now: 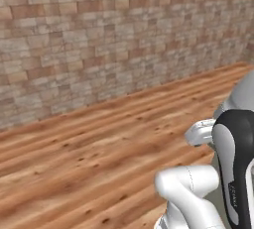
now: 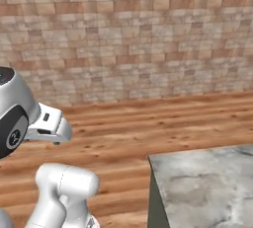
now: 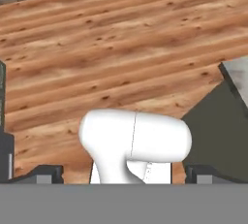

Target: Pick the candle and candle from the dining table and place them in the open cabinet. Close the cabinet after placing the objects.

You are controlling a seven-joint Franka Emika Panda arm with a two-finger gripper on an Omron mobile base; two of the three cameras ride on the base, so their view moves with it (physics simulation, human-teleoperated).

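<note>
Right base view — marble dining table point(image 2: 207, 182) corner, plank floor point(image 2: 148, 123), brick wall point(image 2: 128, 34)

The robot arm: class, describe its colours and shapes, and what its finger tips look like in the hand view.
The arm has glossy white rounded links with a dark, near-black joint band. The gripper has two small dark, blocky fingertips. No cables show.

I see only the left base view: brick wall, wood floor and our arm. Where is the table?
Observer: The right base view has a corner of the marble table at its lower right, ahead of the base.
Operator: Is the gripper open?
Observer: Yes. In the hand view the gripper stands wide open and holds nothing.
Operator: Does the hand camera see the table too?
Observer: Yes, its corner is at the right edge of that view.
</note>
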